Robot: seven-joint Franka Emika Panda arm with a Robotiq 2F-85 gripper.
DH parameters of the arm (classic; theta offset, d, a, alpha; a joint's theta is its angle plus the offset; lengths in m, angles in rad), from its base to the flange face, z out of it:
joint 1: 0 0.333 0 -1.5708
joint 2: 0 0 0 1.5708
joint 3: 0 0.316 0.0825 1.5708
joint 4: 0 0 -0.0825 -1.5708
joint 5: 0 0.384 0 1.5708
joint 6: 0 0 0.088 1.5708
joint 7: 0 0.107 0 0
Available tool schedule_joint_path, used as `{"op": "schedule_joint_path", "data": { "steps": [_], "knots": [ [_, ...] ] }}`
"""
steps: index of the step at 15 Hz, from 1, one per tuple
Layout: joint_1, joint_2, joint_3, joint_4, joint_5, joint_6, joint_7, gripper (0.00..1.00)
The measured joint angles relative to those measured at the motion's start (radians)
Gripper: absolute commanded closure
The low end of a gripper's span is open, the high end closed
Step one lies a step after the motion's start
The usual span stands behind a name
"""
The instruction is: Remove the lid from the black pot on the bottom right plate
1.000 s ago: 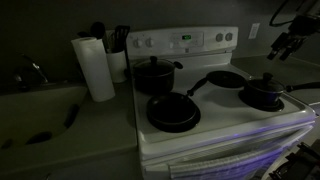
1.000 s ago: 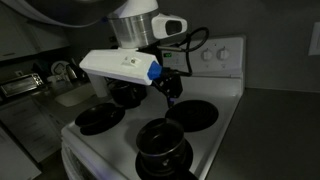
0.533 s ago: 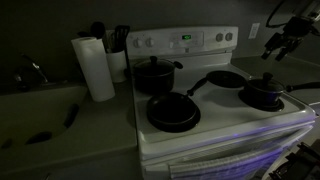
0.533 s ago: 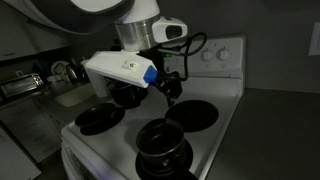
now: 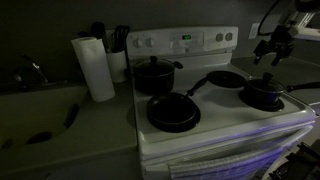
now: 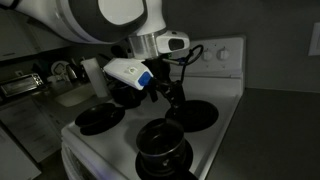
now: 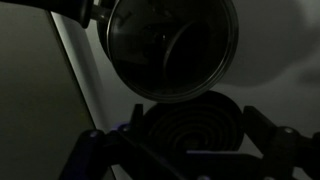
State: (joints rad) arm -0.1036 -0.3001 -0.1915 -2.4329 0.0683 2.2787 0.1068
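Note:
The small black pot (image 5: 263,95) sits on the front right burner of the white stove (image 5: 215,125), which it hides. Its glass lid (image 5: 266,84) with a dark knob is on it. The pot shows at the front in an exterior view (image 6: 163,150), and pot and lid (image 7: 165,45) fill the top of the wrist view. My gripper (image 5: 270,50) hangs open and empty in the air above and behind the pot, also in an exterior view (image 6: 175,100). In the wrist view my gripper (image 7: 185,150) frames a bare coil burner (image 7: 190,125), short of the lid.
A taller black pot (image 5: 155,73) with a knobbed lid stands at the back left. A flat black frying pan (image 5: 173,112) is at the front left, its handle pointing towards the back right burner. A paper towel roll (image 5: 97,68) and a utensil holder stand on the counter left of the stove.
My gripper has moved down and inward over the stove, closer to the small pot. The pots and the lid have not moved.

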Motion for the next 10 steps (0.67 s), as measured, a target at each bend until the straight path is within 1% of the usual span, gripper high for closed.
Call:
{"op": "schedule_joint_path", "data": {
  "steps": [3, 6, 10],
  "knots": [
    [0.0, 0.054, 0.004, 0.014, 0.011, -0.001, 0.028, 0.0],
    [-0.01, 0.089, 0.019, 0.014, -0.008, -0.002, 0.154, 0.0],
    [-0.025, 0.1, 0.04, 0.014, -0.052, -0.005, 0.327, 0.0]
  ]
}}
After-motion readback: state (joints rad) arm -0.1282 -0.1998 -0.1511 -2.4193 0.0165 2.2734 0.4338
